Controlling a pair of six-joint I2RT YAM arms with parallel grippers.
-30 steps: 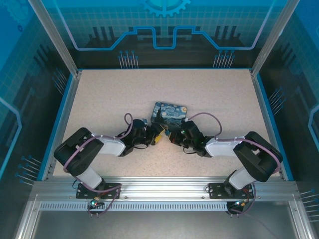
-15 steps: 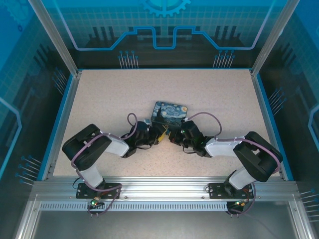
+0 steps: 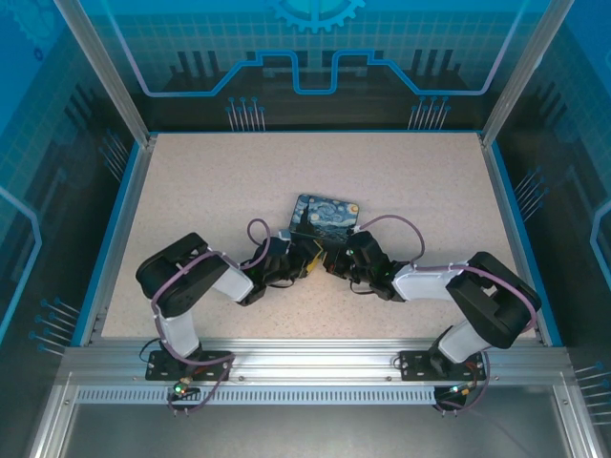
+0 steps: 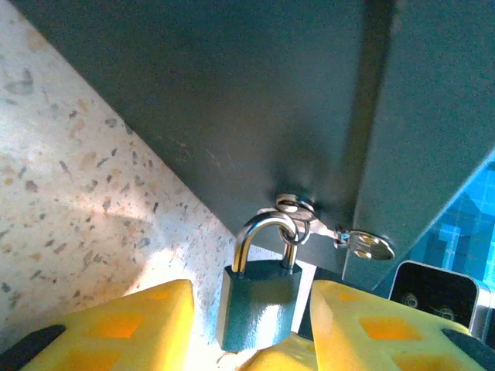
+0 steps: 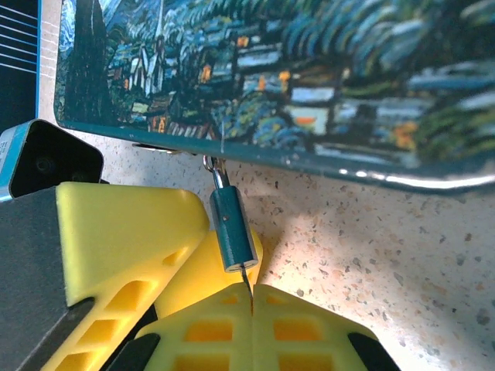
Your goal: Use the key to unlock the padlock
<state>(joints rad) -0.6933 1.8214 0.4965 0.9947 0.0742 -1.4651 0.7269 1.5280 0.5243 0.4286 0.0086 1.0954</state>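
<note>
Top view, box: the swirl-painted box point(image 3: 326, 214) lies on the speckled table point(image 3: 239, 181), just beyond both my wrists.
Top view, arms: my left gripper point(image 3: 304, 263) and my right gripper point(image 3: 330, 260) meet nose to nose at the box's near edge. What sits between them is too small to tell from here.
Left wrist, padlock: the padlock point(image 4: 259, 301) hangs by its shackle point(image 4: 263, 236) from a metal ring point(image 4: 294, 207) on the box's dark wall. Its bluish body points back toward my camera.
Left wrist, left gripper: open. My yellow fingers point(image 4: 116, 332) stand one on each side of the padlock body with a slim gap on both sides, so I am around it and not clamping it.
Left wrist, hasp: a small shiny tab point(image 4: 367, 246) sits just right of the ring.
Right wrist, padlock: it hangs off the near edge of the painted box and reaches down to my fingertips, slightly tilted.
Right wrist, key: the key point(image 5: 247, 287) is a thin dark sliver rising from the seam of my fingers. Its tip meets the padlock's bottom end; how far it goes in I cannot tell.
Right wrist, right gripper: closed tight, pinching the key.
Right wrist, neighbour: my left fingers lie beside and behind the padlock. Whether they touch it I cannot tell.
</note>
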